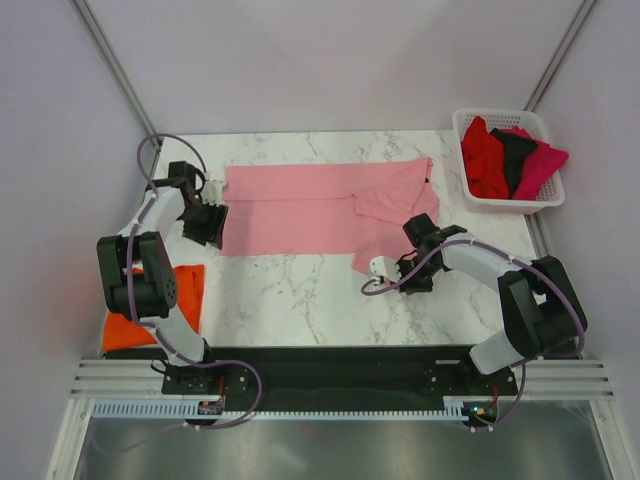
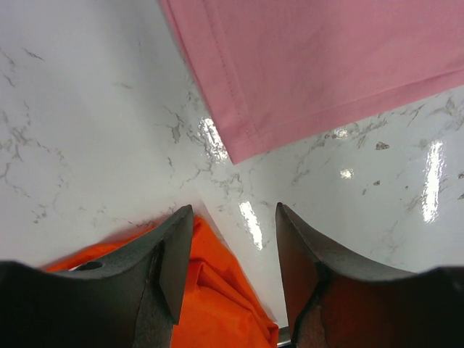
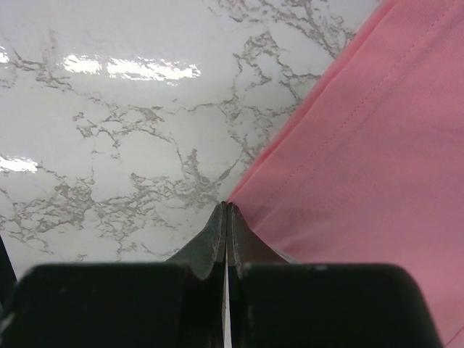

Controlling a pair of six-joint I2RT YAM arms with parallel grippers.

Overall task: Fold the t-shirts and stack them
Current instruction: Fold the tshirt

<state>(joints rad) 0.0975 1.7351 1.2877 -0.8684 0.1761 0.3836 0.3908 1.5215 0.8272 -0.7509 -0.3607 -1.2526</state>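
pink t-shirt (image 1: 300, 210) flat-ish, one end folded over | left gripper (image 2: 232, 239) jaws apart, shirt corner just ahead | right gripper (image 3: 226, 217) jaws squeezed together right at its hem

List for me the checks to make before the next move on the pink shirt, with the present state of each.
1. The right fingers are shut: ok.
2. The pink shirt hem is caught between them: cannot tell; the tips meet just at its edge.
3. The left fingers are open and hold nothing: ok.
4. The left fingers are at the pink shirt's corner: not ok; the corner lies ahead of them, with bare table in between.
5. The orange shirt lies apart from the pink shirt: ok.
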